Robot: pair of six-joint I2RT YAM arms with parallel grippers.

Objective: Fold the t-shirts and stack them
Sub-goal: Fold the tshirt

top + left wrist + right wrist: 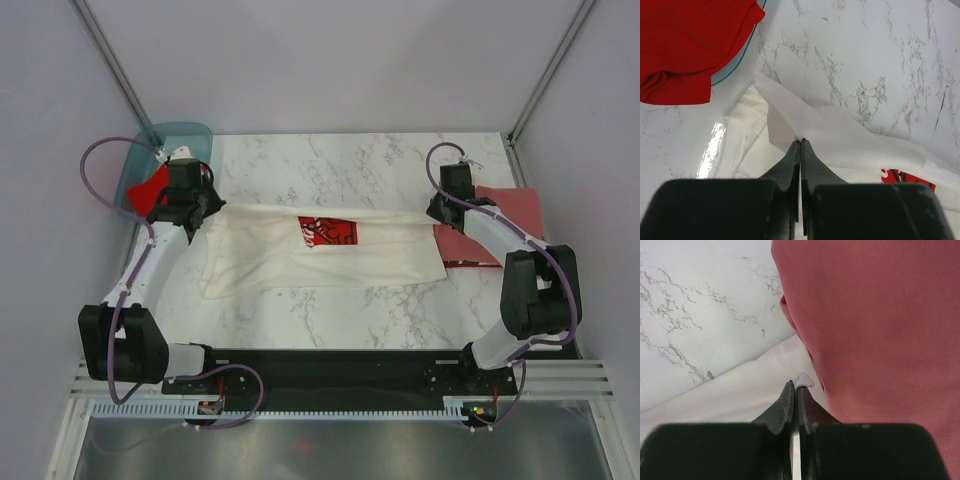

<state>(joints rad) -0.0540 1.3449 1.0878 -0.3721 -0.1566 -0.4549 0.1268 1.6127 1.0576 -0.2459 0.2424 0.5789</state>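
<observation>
The white t-shirt [320,255] lies across the middle of the worktop [330,165], only partly folded. The left tool [800,142] is pinching its left end and the right tool [794,386] is pinching a bit of its right end. The brick-red t-shirt [510,215] lies flat at the right edge, touching the white one, and looks folded. The bright red t-shirt [150,190] sits bunched up in the teal tub [185,133] at the far left corner, so it needs folding, and no stack is made yet.
</observation>
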